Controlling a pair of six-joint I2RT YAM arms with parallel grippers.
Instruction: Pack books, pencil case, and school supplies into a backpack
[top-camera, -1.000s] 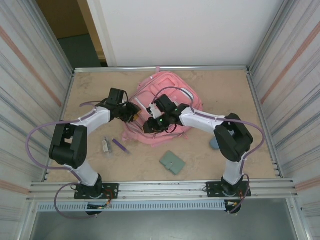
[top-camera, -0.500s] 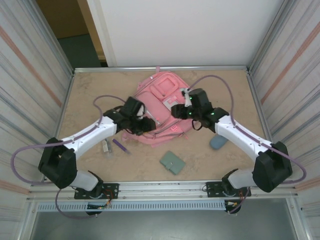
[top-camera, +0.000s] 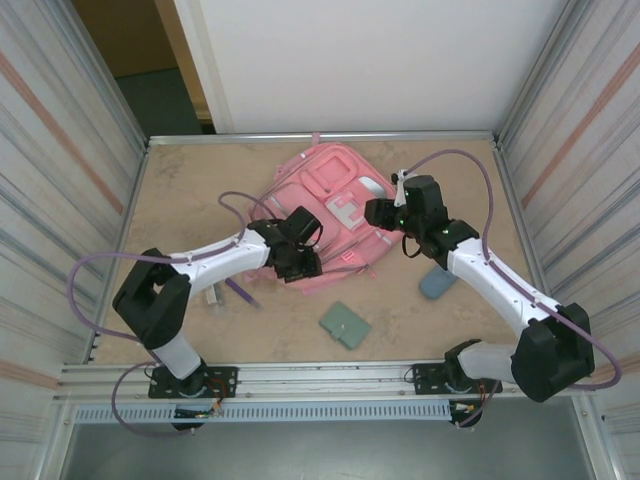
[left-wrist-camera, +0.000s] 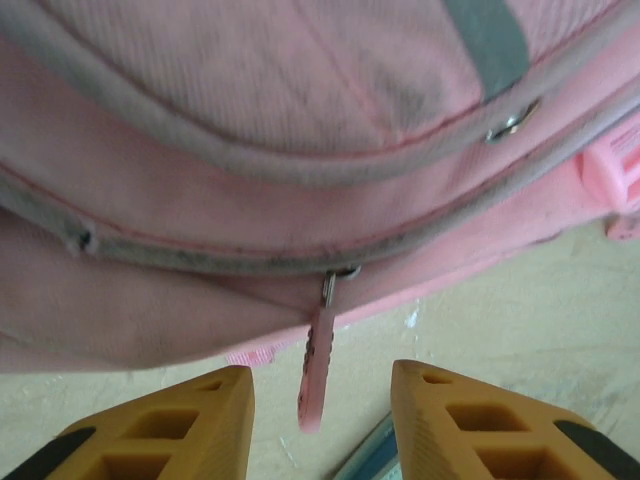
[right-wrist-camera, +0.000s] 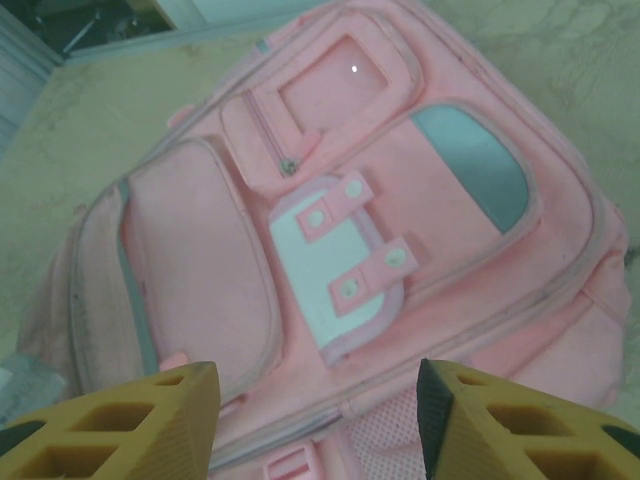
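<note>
left end effector (left-wrist-camera: 320, 380) moved to backpack (top-camera: 330, 200) near edge, released, straddling zip pull (left-wrist-camera: 319, 345) | right end effector (right-wrist-camera: 318, 385) moved over backpack right side, released | open bench (top-camera: 470, 190) beyond

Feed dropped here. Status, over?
Left gripper open, zipper pull between jaws. Right gripper open above backpack. Pencil case, folder, pen on table. Nothing blocking.

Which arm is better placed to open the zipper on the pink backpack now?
Left, probably. The zipper pull hangs between the open fingers of the left hand, at the edge of the backpack. The right hand hovers above the front pockets, with no pull between its fingers.
</note>
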